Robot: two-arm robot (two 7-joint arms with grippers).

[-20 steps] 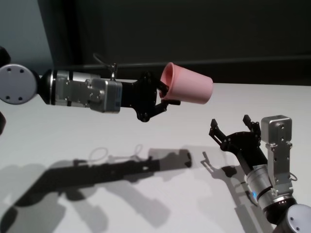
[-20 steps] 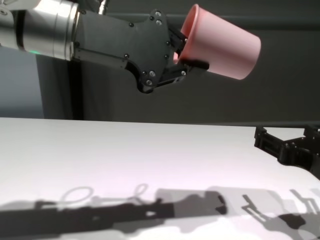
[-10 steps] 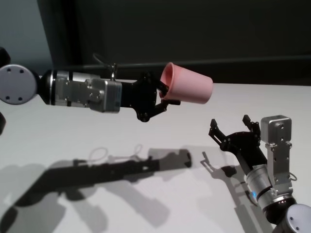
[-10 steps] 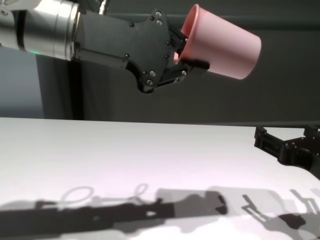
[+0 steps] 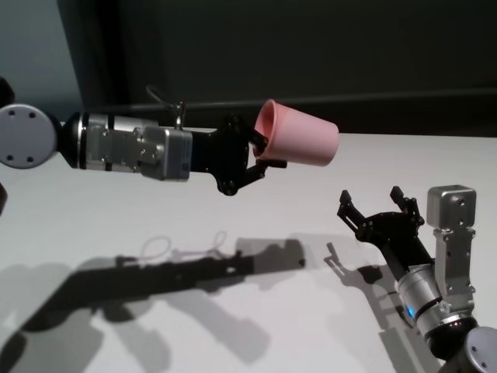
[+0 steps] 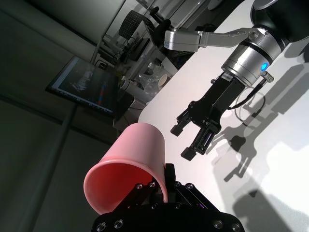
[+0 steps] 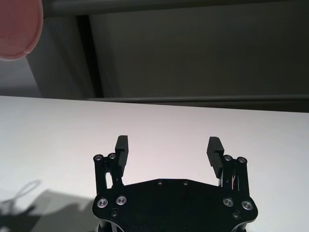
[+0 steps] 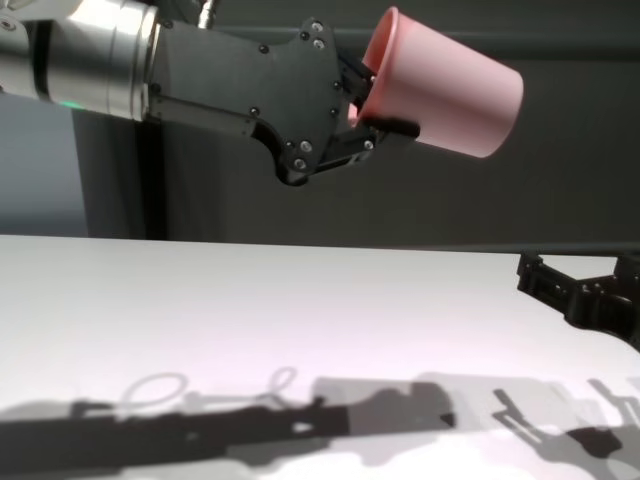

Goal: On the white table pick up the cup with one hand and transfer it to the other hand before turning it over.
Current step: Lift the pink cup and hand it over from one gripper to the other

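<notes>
My left gripper (image 5: pixel 268 153) is shut on the flared rim of the pink cup (image 5: pixel 303 143) and holds it high above the white table (image 5: pixel 116 217). The cup lies nearly on its side, its base pointing to my right. It shows the same way in the chest view (image 8: pixel 450 92) and the head view. My right gripper (image 5: pixel 373 200) is open and empty. It sits low over the table at the right, below and to the right of the cup. Its fingers (image 7: pixel 122 145) stand wide apart in the right wrist view, with the cup's base (image 7: pixel 17 29) at the frame's corner.
A dark wall (image 5: pixel 311 47) stands behind the table's far edge. Arm shadows (image 5: pixel 178 272) lie on the tabletop. The left wrist view shows a monitor (image 6: pixel 89 87) and lab gear beyond the table.
My right gripper has drifted slightly to the right and stays open. The left gripper and the cup have hardly moved.
</notes>
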